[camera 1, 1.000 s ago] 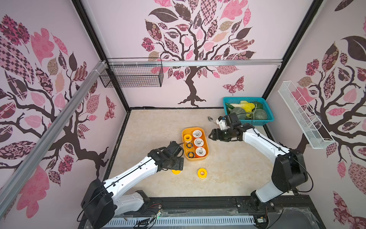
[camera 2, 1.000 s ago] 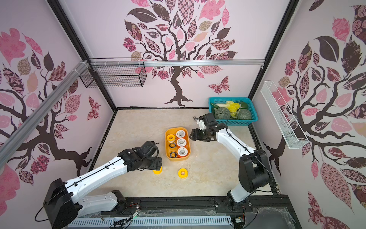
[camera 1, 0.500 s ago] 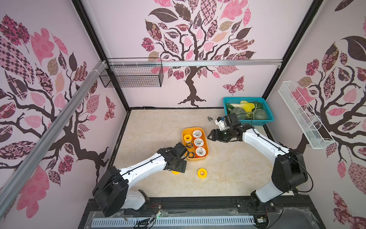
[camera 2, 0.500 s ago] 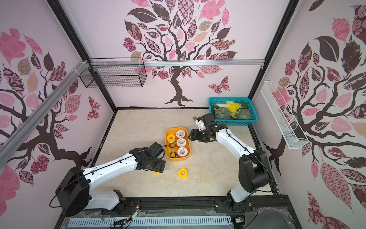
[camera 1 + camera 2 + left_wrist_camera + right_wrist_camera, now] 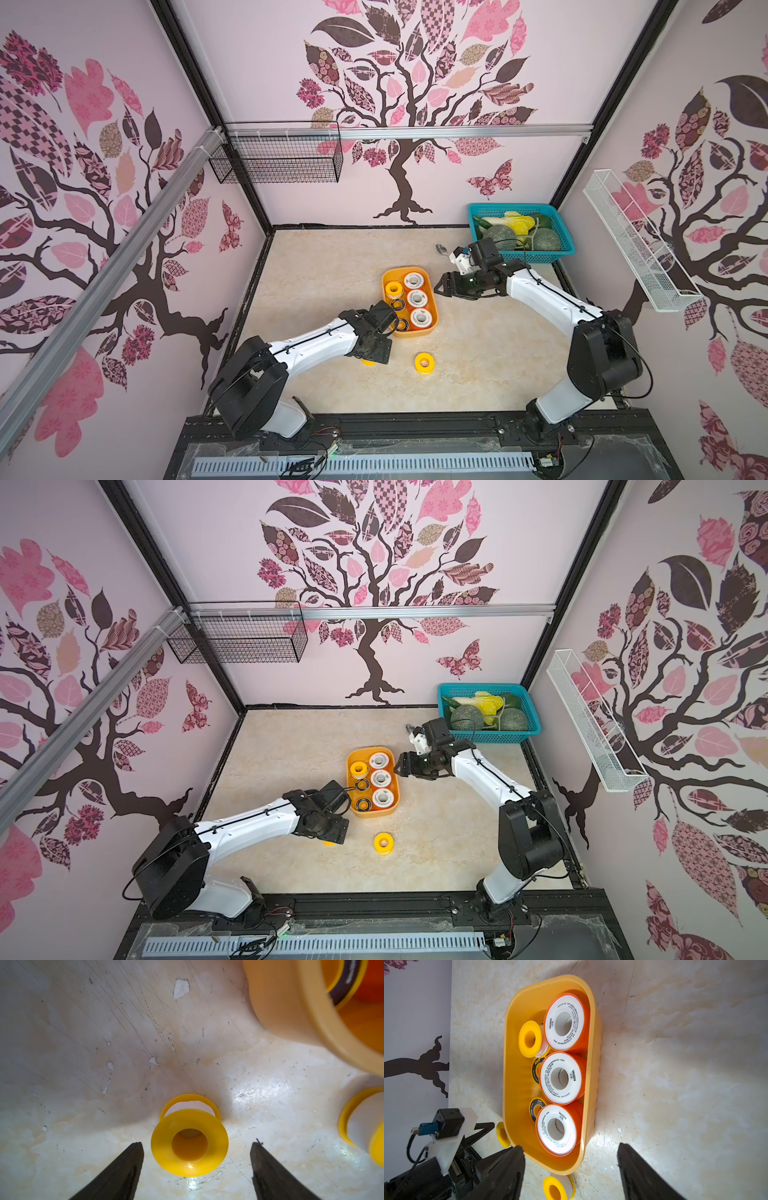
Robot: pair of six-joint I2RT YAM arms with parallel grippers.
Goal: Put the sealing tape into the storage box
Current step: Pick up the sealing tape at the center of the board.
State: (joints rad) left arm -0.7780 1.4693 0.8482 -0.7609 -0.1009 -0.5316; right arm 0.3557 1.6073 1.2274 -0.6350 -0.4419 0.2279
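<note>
While the left gripper [image 5: 196, 1145] hangs over its target: jaws spread wide, nothing in them, one finger on either side of the yellow roll [image 5: 189, 1124], daylight showing on both sides.
Under the jaws: the yellow roll sits flat on the table [image 5: 332, 270], hole up, just off the near corner of the storage box [image 5: 411, 333], and it looks nearer one finger than the other.
Loose on the table: a second yellow roll [image 5: 423, 362], near the first and apart from the box.
In the box: three orange rolls [image 5: 560, 1078] in a row along one wall, with a boxed yellow roll [image 5: 529, 1039] and two black rolls [image 5: 536, 1072] beside them. That's getting crowded!
Other arm: the right gripper [image 5: 569, 1146] is parted and empty, parked just beside the box's rim on the far side.
Back corner: the teal basket [image 5: 523, 257] is well apart and out of play.
Risk at the pinch: off-centre fingers on a round flange could squirt the roll sideways across the smooth table.
Risk at the lift: the box wall is close, so a swinging wrist might shove the light tub.
Risk at the drop: with little floor left, a released roll may perch on the others or tip over the rim.
Risk of traffic: both arms meet at the box, so a clash looks possible.
</note>
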